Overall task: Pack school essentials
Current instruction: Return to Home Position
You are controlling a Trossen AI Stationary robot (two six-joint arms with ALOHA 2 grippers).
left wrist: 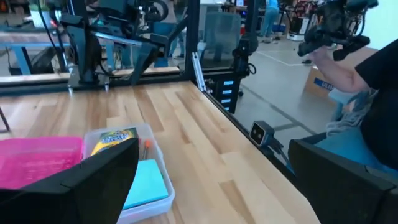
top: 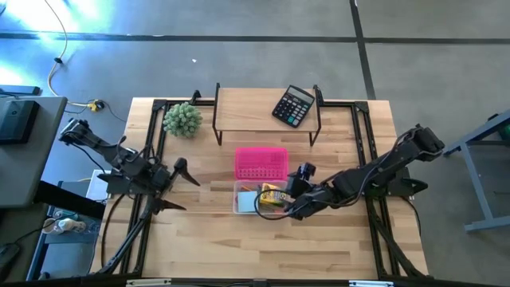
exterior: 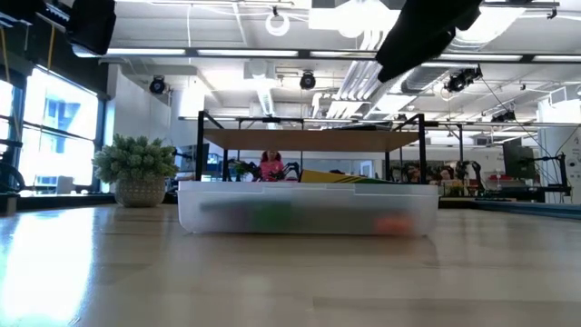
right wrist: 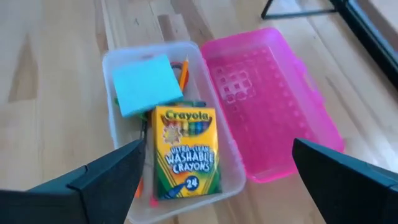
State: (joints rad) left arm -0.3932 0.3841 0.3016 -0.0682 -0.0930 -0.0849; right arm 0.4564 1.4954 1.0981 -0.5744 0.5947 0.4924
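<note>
crayon box (right wrist: 185,152), "Crayola Washable Crayons 24"

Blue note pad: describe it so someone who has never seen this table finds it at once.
On the table, in front of the shelf, a clear box sits beside a pink lid, with the right gripper above its end. The note pad lies inside, next to the crayon box. It is the only plain light-blue square; the crayon box is yellow and printed.

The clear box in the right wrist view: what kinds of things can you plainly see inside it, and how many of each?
Crayon box: 1
Light-blue note pad: 1
Orange pencil: 1
Total: 3 plainly identifiable; other things show in part around them, too hidden to count.
</note>
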